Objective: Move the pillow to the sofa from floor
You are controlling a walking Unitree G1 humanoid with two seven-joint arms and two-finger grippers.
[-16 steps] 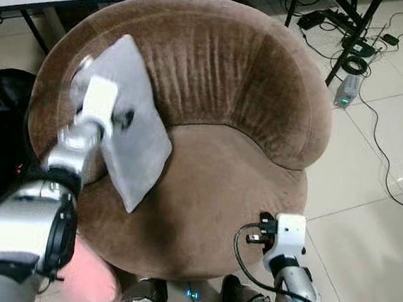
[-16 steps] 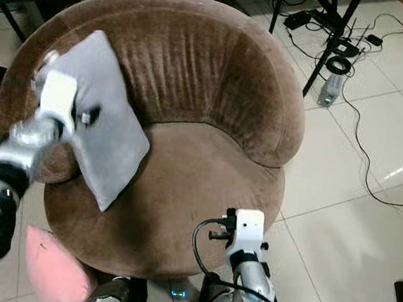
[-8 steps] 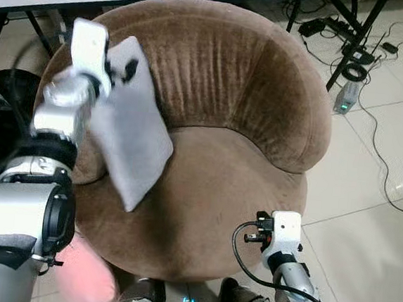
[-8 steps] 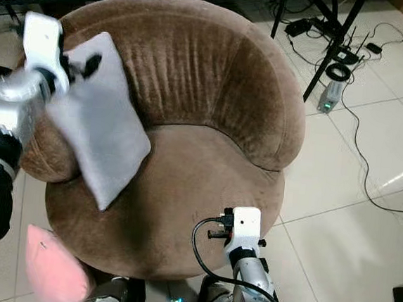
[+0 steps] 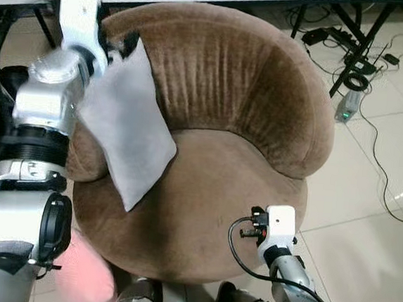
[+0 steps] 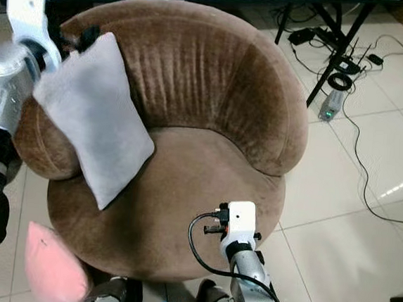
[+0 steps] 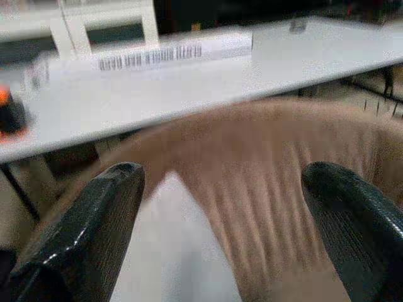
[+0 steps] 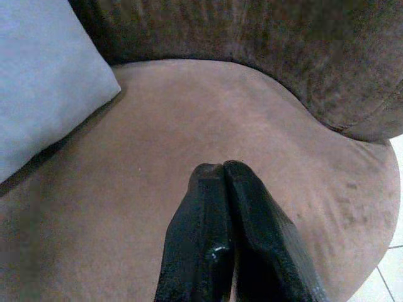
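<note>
Since the earlier frames, the left arm has lifted up and back: its gripper point(image 5: 126, 44), which overlapped the middle of the pillow point(image 5: 127, 125), now sits at the pillow's top corner, against the upper rim of the sofa point(image 5: 260, 128). The pillow itself has barely shifted.

Left gripper: fingers point(image 7: 82, 239) spread wide apart in the wrist view, nothing between them; pillow and sofa back lie just below and ahead. Judged released.

Right gripper point(image 8: 223, 171): fingers pressed together, empty, hanging low over the front edge of the seat, the pillow's lower corner ahead and off to one side.

Pillow position: grey, propped tilted against the sofa's left armrest and backrest, lower corner on the seat cushion. It is off the floor and carried by the sofa.

A pink cushion point(image 6: 50, 268) remains on the floor by the robot's left leg, near the sofa base.

Assessment: placement of the grey pillow appears complete. What remains is withdrawal of the left arm; whether the pink cushion belongs to the task cannot be told.
</note>
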